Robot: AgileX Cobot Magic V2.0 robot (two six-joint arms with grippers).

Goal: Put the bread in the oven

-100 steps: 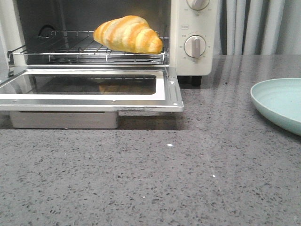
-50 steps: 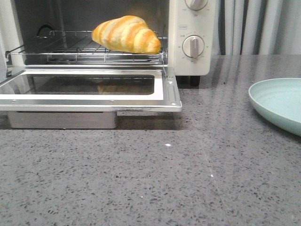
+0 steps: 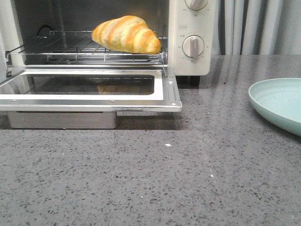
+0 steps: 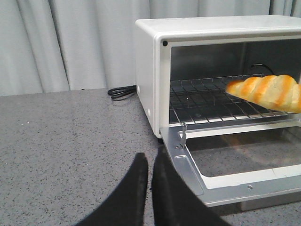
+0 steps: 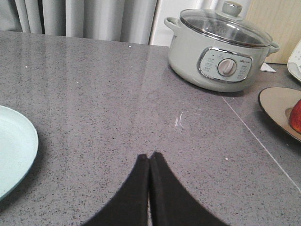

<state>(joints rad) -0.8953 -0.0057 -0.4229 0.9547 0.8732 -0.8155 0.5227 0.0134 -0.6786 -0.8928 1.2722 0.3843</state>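
Both of my hands were closed on nothing: my left hand [image 4: 149, 162] had its dark fingers pressed together above the grey speckled bench [image 4: 66, 136], just beside the outer corner of the oven's lowered door [image 4: 235, 176], and my right hand [image 5: 149, 162] was pinched shut the same way over bare bench, well apart from the oven. Neither hand showed in the front view. The bread [image 3: 126, 34] lay on the wire rack [image 3: 70, 47] inside the oven [image 3: 190, 37], toward the side nearest the dial panel, its striped golden back up and one tapered end pointing at the dials [image 3: 193, 46]. The glass door hung fully open and level, with a faint reflection of the bread in the pane. To the right on the bench sat a pale green plate [image 3: 277, 101], empty. From my right wrist I saw a lidded cooking pot [image 5: 218, 49] further off, and the edge of a brown dish [image 5: 277, 108] with something red on it.
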